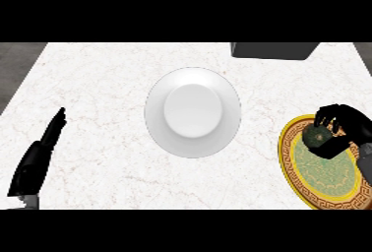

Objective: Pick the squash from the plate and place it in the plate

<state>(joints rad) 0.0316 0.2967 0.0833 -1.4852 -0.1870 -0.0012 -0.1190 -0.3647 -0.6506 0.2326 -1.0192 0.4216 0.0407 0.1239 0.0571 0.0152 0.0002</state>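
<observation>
A dark green squash (317,137) sits over the far part of a gold-rimmed green patterned plate (320,182) at the right edge of the counter. My right hand (343,129) curls round the squash from the right and above, hiding much of it. A white plate (193,112) lies in the middle of the counter with nothing on it. My left hand (40,155) rests open at the left edge, fingers pointing away from me, well clear of both plates.
A dark grey block (274,50) stands at the far right edge of the white marble counter (102,98). Dark floor shows beyond the counter's left and right far corners.
</observation>
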